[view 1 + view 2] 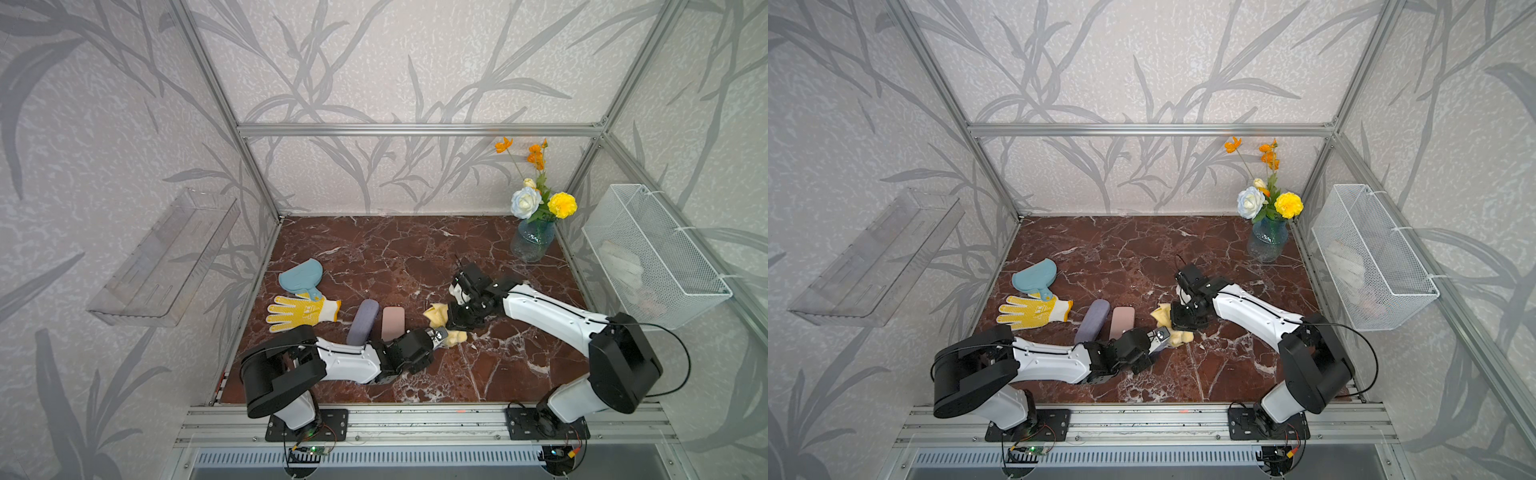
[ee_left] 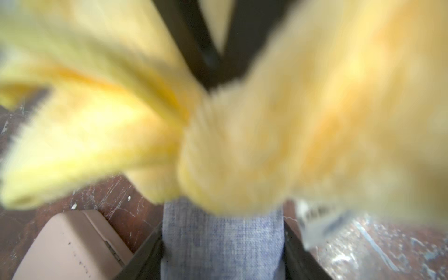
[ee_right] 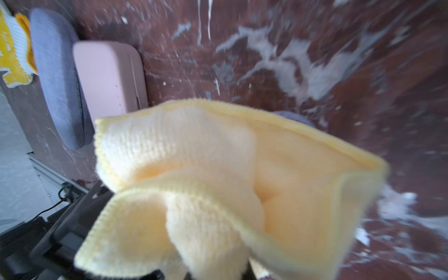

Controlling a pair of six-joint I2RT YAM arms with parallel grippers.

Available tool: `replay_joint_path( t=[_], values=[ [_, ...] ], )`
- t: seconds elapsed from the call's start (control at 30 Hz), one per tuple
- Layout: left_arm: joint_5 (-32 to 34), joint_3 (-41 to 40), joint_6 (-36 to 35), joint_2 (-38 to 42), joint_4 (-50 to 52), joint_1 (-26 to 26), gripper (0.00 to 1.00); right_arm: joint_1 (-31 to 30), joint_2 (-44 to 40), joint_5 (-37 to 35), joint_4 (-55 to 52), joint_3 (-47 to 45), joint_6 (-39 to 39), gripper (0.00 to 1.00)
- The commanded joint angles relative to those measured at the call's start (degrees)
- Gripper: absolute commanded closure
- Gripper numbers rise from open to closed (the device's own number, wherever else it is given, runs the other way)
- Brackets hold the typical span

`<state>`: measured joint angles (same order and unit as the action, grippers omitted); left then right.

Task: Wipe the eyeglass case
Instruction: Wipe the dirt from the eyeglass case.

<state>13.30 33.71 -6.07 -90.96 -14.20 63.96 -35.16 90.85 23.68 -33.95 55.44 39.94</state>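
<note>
1. My left gripper (image 1: 436,333) is clamped on the blue eyeglass case (image 2: 221,242). The case sits between its fingers, far end sticking out.
2. My right gripper (image 1: 453,322) is closed on the yellow cloth (image 3: 218,169), which is bunched over that free end, just past the left fingers.
3. I judge this is the wiping step. Next I should draw the cloth along the case, pressing lightly so the case doesn't twist out of the grip.

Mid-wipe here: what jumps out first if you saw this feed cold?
The yellow cloth, bunched at the middle of the table, pinched in the right claw and covering the end of a blue fabric case gripped by the left claw. Then the flowers in a glass vase at its far right corner, and the yellow glove on the left.
</note>
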Motion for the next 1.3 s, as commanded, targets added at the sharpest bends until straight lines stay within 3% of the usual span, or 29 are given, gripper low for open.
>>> replay_joint_path(
  t=[0.0,0.07,0.13,0.2,0.27,0.4,0.53,0.63,0.77,0.9,1.0,1.1,1.27],
  values=[
    [1.5,1.4,-0.8,-0.8,0.0,0.5,0.79,7.0,1.6,4.7,2.2,-1.9,1.1,1.00],
    [1.1,1.4,-0.9,-0.7,-0.2,0.5,0.78,13.1,1.1,4.1,0.7,-2.3,-2.5,1.00],
    [0.9,1.4,-1.0,-0.8,-0.2,0.6,0.78,16.6,0.7,-4.3,-6.8,1.2,-9.6,1.00],
    [0.8,1.8,-1.3,-1.1,0.5,0.8,0.78,16.0,0.3,-15.6,-13.7,6.0,-14.8,1.00],
    [1.1,2.1,-1.4,-1.3,0.6,0.9,0.78,14.0,-1.4,-20.5,-16.3,8.4,-16.5,1.00],
    [1.5,2.2,-1.5,-1.3,0.7,1.2,0.78,7.7,-3.1,-14.0,-15.4,8.9,-11.6,1.00],
    [2.3,2.4,-1.5,-1.7,0.8,1.4,0.77,-1.2,0.6,-2.1,-5.3,5.6,-0.3,1.00],
    [3.2,2.2,-1.4,-1.7,0.7,1.8,0.76,-2.0,3.9,5.8,3.7,1.4,4.9,1.00],
    [4.3,2.1,-1.4,-1.8,0.5,2.4,0.76,5.0,5.9,1.6,-0.9,-0.1,-1.3,1.00],
    [4.7,2.5,-1.5,-2.3,0.5,2.6,0.76,12.4,5.3,-14.1,-9.3,2.6,-11.9,1.00],
    [5.1,2.5,-1.5,-2.3,0.5,2.8,0.75,11.9,2.1,-24.1,-14.0,6.4,-15.9,1.00],
    [5.6,2.2,-1.5,-2.1,0.2,2.9,0.76,10.3,-1.7,-21.6,-15.7,8.5,-15.1,1.00],
    [6.1,-0.2,-1.8,-0.6,-3.0,3.2,0.75,3.3,-3.7,-3.6,-8.6,5.9,-3.1,1.00]
  ],
)
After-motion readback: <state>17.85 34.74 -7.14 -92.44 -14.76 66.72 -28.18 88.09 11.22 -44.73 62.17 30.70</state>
